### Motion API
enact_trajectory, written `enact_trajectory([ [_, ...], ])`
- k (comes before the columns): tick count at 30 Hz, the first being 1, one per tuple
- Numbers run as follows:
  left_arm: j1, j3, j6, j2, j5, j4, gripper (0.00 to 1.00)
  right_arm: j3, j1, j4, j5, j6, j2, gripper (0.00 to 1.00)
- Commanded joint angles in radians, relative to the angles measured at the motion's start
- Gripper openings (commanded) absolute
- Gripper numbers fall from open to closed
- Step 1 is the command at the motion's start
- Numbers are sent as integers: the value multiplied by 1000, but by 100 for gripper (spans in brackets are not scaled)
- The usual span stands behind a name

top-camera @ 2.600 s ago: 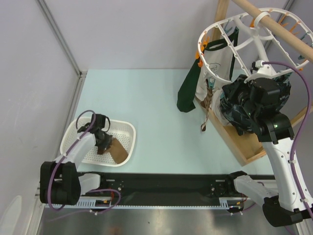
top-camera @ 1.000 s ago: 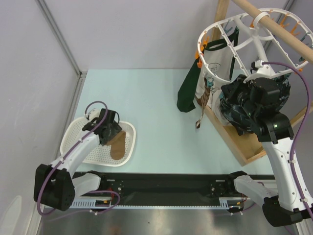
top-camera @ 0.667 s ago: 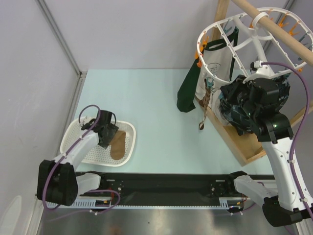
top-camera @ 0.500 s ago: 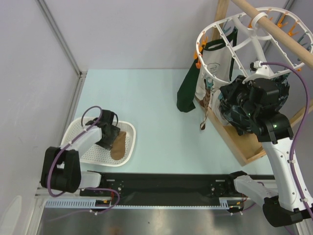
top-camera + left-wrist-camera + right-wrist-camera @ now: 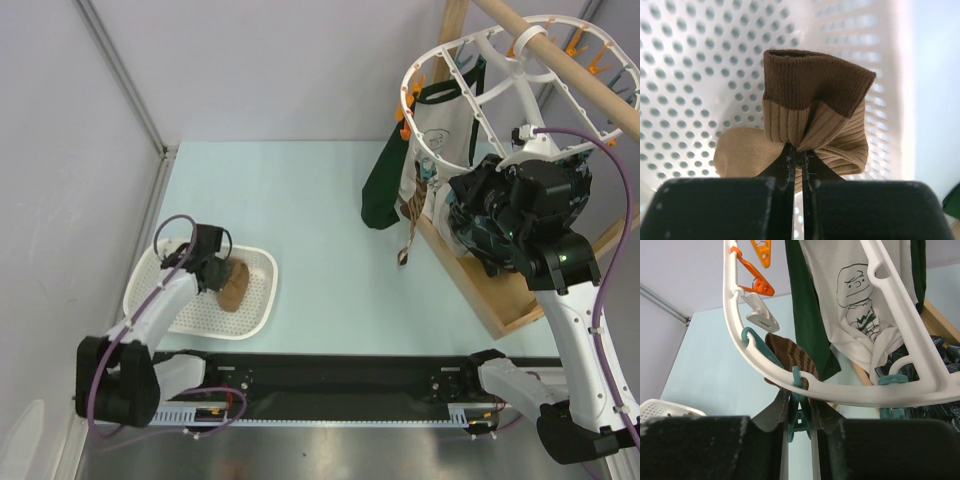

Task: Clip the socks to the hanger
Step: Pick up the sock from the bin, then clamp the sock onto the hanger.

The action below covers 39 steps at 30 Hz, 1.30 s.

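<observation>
Item: large white plastic oval hanger [image 5: 410,85], spoked, hooked over a round wooden rod [image 5: 560,60]. All positions below are given from this hanger. Orange clips [image 5: 756,286] and a teal plastic clip [image 5: 797,376] sit on its rim.

Item: small brown sock with tan stripes [image 5: 789,356], hanging from the hanger's rim at the teal plastic clip. It is just beside a white shirt with long dark green sleeves, printed with a cartoon boy [image 5: 860,305], also hung from the hanger.

Item: right tool [image 5: 798,412], directly beneath the hanger's rim. Its fingers are pressed close, with the lower end of the teal plastic clip nipped between them.

Item: dark teal-patterned cloth [image 5: 478,238], below the hanger, partly behind the right arm.

Item: white perforated plastic laundry basket [image 5: 255,305], well apart from the hanger, far to its left and nearer the arm bases. It stands on the pale blue-green tabletop [image 5: 300,200].

Item: second brown knit sock [image 5: 815,95], dark ribbed cuff and tan body, bunched up inside that basket.

Item: left tool [image 5: 795,159], over the basket, well apart from the hanger. Its fingers are closed together, pinching a fold of that sock just under the cuff.
</observation>
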Motion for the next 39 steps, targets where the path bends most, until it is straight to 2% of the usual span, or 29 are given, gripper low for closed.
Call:
enact_trajectory([
  [1, -59, 60, 180, -146, -123, -13, 0, 9, -2, 4, -34, -5, -2, 0],
  [3, -113, 89, 322, -210, -142, 43, 0, 6, -2, 2, -39, -8, -4, 0],
  [5, -215, 85, 441, -321, -96, 154, 0, 0, 0, 1, -43, -14, -5, 0],
  [6, -254, 54, 573, -354, -47, 232, 0, 0, -2, 1, -43, -17, -7, 0],
  [7, -312, 45, 623, -385, 2, 372, 0, -3, -2, 2, -43, -14, -7, 0],
  [8, -341, 42, 663, -407, 78, 421, 0, -5, -2, 2, -72, -12, -7, 0],
  [10, -424, 94, 772, -381, 127, 467, 0, -3, -2, 4, -98, -3, -7, 0],
  [15, -662, 293, 1074, -158, 194, 506, 0, -2, -2, 21, -175, 44, -8, 0],
  [21, -719, 460, 1104, 48, 346, 539, 0, 7, -2, 30, -201, 89, -13, 0],
  [30, -837, 611, 1116, 249, 340, 601, 0, 13, -2, 35, -235, 115, -7, 0],
  [39, -883, 781, 1127, 386, 372, 585, 0, 3, -2, 47, -252, 130, -4, 0],
])
